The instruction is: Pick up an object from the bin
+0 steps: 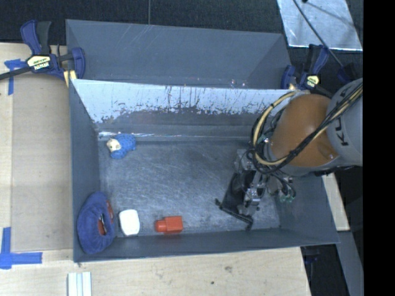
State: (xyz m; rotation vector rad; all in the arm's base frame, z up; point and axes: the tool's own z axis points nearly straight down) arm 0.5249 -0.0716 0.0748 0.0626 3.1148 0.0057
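Gripper [245,197] low at the right end of the bin [185,97] floor, over a black flat thing [231,208].

On my camera view the gripper sits near the front-right corner. The black flat thing lies slantwise just under it, perhaps touching, and I cannot tell whether the jaws are released or clenched. Well apart to the left, along the front wall, I see an orange-red block [168,225], a white block [129,222] near it and a blue cloth pouch [91,224] in the front-left corner. A small blue toy [121,145] lies by the back wall.
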